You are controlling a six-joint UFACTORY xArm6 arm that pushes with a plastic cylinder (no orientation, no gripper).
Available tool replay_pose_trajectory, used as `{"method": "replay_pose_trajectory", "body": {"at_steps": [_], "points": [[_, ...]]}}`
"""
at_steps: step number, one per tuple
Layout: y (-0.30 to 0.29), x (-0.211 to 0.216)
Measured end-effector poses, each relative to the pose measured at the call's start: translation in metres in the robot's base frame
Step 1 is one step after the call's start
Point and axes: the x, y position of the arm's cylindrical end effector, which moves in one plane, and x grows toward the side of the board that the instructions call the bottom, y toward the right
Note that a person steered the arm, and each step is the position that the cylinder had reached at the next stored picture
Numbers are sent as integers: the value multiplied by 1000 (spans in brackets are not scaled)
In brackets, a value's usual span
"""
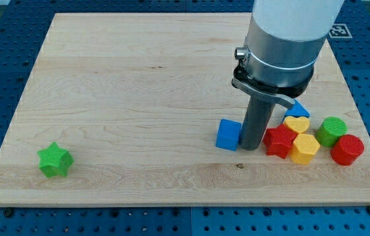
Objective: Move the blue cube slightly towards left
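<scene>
One wooden board (pixel 139 85) carries our arm (pixel 283 39), whose pincerless rod sets my tip (pixel 251 148) touching the blue cube (pixel 228 134) on its right, a cluster of blocks beyond, and a green star (pixel 55 159) far left.

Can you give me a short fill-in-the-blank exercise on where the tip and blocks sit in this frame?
1. My tip stands just to the view's ____ of the blue cube.
2. The block alone near the board's bottom-left corner is the ____ star.
3. Between my tip and the yellow hexagon sits a ____ star.
4. The red cylinder lies just below the ____ cylinder.

Missing words: right; green; red; green.
</scene>
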Motion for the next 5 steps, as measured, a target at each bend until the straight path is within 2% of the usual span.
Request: {"method": "replay_pose_trajectory", "body": {"at_steps": [5], "points": [[-17,-10]]}}
